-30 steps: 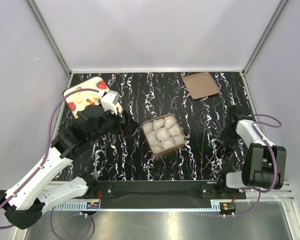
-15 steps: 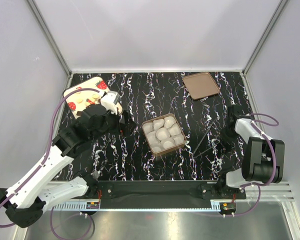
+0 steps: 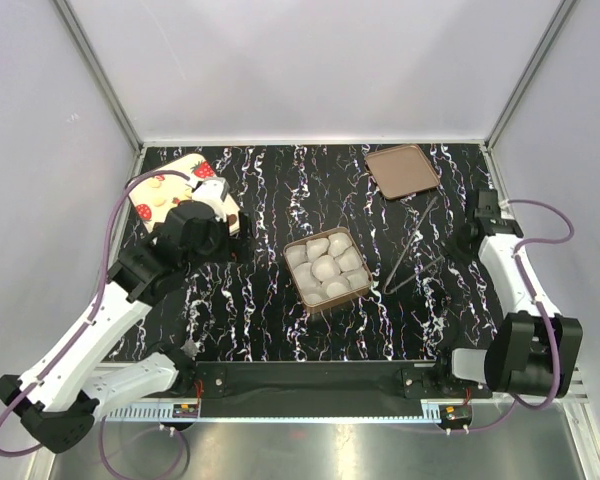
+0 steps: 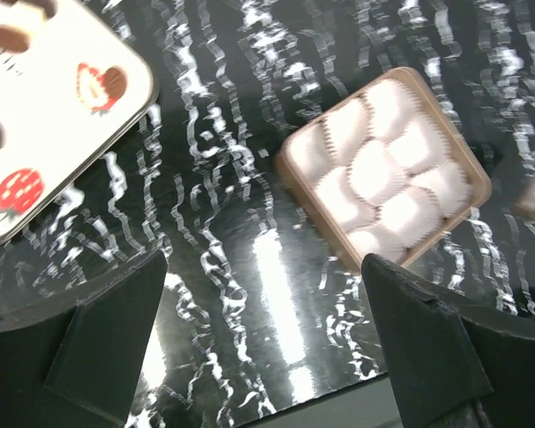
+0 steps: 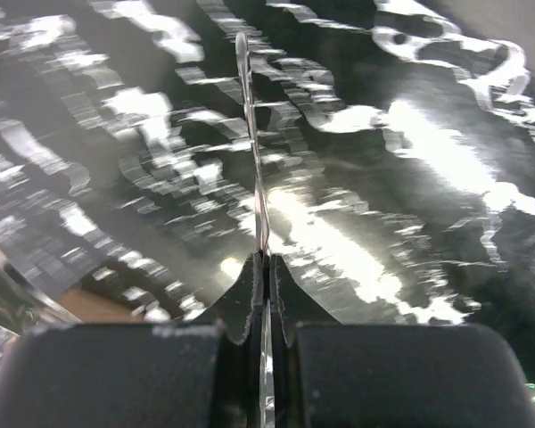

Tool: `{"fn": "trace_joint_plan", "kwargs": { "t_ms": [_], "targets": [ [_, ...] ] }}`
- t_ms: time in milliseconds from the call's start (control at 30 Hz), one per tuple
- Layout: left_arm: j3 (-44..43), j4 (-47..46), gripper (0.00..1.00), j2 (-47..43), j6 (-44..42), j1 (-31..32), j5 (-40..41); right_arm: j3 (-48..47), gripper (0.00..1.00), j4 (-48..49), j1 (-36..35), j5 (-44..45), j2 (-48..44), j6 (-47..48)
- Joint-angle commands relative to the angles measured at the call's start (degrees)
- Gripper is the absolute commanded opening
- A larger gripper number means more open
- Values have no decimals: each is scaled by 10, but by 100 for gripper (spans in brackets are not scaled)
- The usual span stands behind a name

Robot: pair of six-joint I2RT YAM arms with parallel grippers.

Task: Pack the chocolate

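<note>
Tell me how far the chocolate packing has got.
Done: nothing packed; the white cups in the box look empty, the brown lid lies apart. In hand: the right gripper is shut on thin tongs; the left gripper hangs open, holding nothing. Left: every chocolate on the strawberry tray must go into the cups.

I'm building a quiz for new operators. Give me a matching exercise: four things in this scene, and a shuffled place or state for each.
1 strawberry tray
2 brown lid
3 left end effector
4 right end effector

a shut on a thin metal tool
b far side, left
c open
d far side, right

Pairs: 1-b, 2-d, 3-c, 4-a
</note>
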State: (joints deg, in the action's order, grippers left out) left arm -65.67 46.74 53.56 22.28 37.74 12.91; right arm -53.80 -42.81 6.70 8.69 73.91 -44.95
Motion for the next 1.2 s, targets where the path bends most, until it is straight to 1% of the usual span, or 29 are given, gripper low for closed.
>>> {"fn": "trace_joint_plan", "kwargs": {
  "t_ms": [0, 67, 100, 133, 167, 200, 267, 300, 333, 367, 400, 433, 467, 533, 600, 667, 767, 867, 1033, 1167],
  "targets": [
    [-35, 18, 99, 10, -7, -24, 18, -71, 0, -34, -61, -16, -23, -12],
    [-41, 32, 99, 9, -13, -42, 23, -121, 0, -54, -111, -5, -21, -29],
    [-46, 37, 99, 6, -15, -46, 37, -138, 0, -58, -165, 2, -13, -50],
    [-47, 41, 99, 2, -12, -54, 47, -167, 0, -61, -188, 2, -7, -62],
    [-53, 48, 99, -7, -10, -57, 63, -180, 0, -61, -216, 1, 2, -73],
    [-54, 50, 99, -13, -8, -60, 71, -194, 0, -60, -263, 1, 21, -98],
    [-60, 55, 99, -33, 3, -61, 85, -227, 0, -47, -315, 7, 46, -118],
    [-60, 56, 99, -41, 7, -61, 93, -238, 0, -42, -338, 17, 74, -137],
    [-61, 56, 99, -48, 7, -61, 99, -262, 0, -33, -390, 21, 91, -144],
    [-63, 56, 99, -62, 7, -61, 107, -276, 0, -27, -411, 28, 110, -150],
    [-64, 57, 99, -68, 7, -61, 112, -305, 0, -23, -436, 29, 149, -158],
    [-67, 59, 99, -77, 7, -61, 117, -321, 0, -17, -472, 29, 170, -162],
    [-69, 61, 99, -82, 7, -61, 128, -339, 0, -16, -491, 29, 214, -168],
    [-69, 56, 99, -99, 4, -60, 138, -385, 0, -5, -529, 24, 255, -171],
    [-65, 49, 99, -109, -4, -61, 143, -413, 0, 4, -548, 12, 308, -167],
    [-68, 48, 99, -116, -8, -61, 148, -445, 0, 22, -573, 6, 337, -168],
    [-74, 56, 99, -117, -10, -61, 158, -466, 0, 36, -595, -3, 394, -204],
    [-72, 60, 99, -121, -9, -61, 166, -467, 0, 47, -607, -16, 424, -233],
    [-61, 46, 99, -137, -11, -61, 167, -457, 1, 54, -629, -17, 452, -242],
    [-73, 45, 99, -131, -16, -61, 171, -447, 2, 44, -638, -12, 468, -260]
  ]
}}
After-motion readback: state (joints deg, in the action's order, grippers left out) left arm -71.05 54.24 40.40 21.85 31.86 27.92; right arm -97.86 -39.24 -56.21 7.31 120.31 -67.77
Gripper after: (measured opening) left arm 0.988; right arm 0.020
